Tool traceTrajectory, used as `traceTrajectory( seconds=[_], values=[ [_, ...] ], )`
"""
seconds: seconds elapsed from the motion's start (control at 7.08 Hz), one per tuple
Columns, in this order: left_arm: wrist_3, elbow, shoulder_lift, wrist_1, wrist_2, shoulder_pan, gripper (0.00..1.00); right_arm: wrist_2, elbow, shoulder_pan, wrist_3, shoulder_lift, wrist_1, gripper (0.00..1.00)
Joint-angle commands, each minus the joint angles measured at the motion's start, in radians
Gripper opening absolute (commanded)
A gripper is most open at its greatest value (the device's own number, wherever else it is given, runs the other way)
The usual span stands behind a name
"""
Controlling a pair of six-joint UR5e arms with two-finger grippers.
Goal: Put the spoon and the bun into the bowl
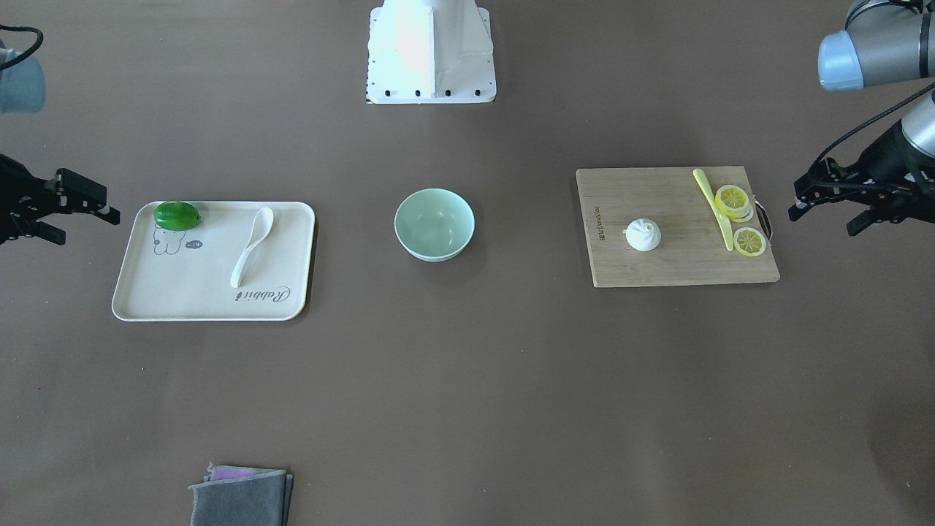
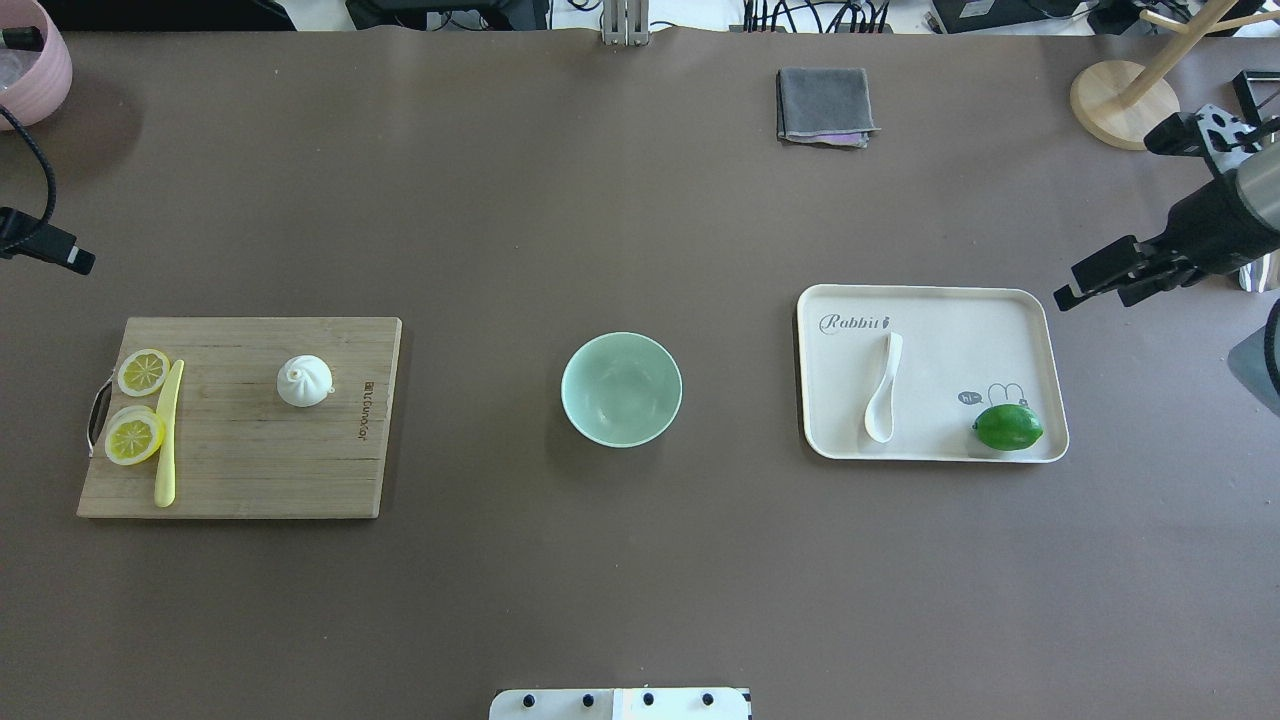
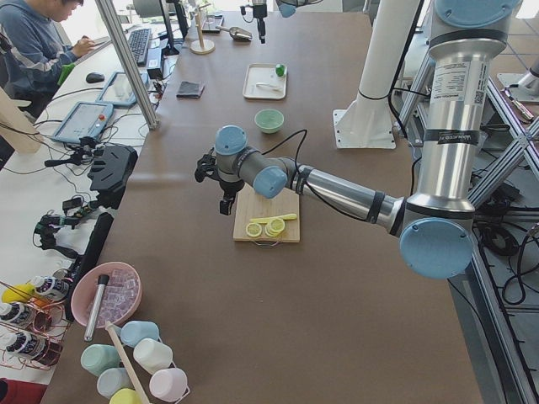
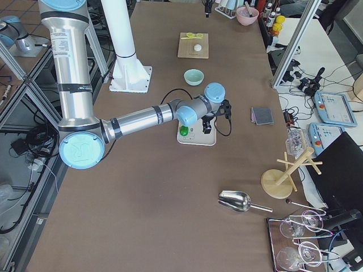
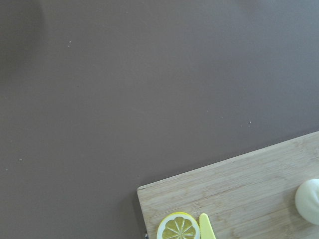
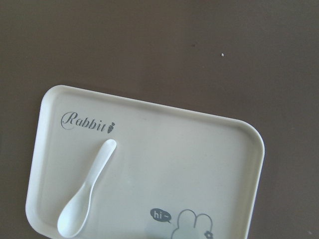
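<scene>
Read the clock on the overhead view, with 12 pointing away from the robot. The bowl [image 2: 572, 365] sits mid-table with nothing in it. The spoon [image 2: 883, 390] lies well apart at its 3 o'clock, flat on the tray [image 2: 940, 310], scoop toward 6 and handle toward 12. A lime [image 2: 1008, 427] rests near the scoop's 4 o'clock.

The bun [image 2: 304, 381] stands upright on the board [image 2: 250, 460] at the bowl's 9 o'clock, well clear of the knife [image 2: 167, 432] and lemon slices [image 2: 135, 436].

Your right gripper [image 1: 80, 219] hangs off the tray's 2 o'clock corner and your left gripper [image 1: 829, 212] hangs past the board's 9 o'clock end. Both have their fingers spread and hold nothing.

Expect the spoon to be stiff, light and glossy, so likely to slip. Pinch it across the handle near the middle, where it lifts off the tray.

The bun looks light and round, and I can't tell how soft it is. Straddle its widest part from above, under the pleats, and close gently.
</scene>
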Motion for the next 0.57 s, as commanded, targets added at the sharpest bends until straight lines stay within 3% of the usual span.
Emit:
traceTrajectory(
  seconds=[0.0,0.28,0.42],
  values=[
    [-0.082,0.041,-0.067,-0.021,0.067,0.077,0.99,-0.234,-0.007,-0.217,0.395,0.024,0.252,1.00],
    [-0.166,0.055,-0.106,-0.022,0.068,0.115,0.98,-0.347,-0.024,-0.343,0.525,0.047,0.265,0.99],
    [-0.169,0.055,-0.106,-0.022,0.068,0.119,0.98,-0.353,-0.053,-0.365,0.550,0.047,0.267,0.95]
  ],
)
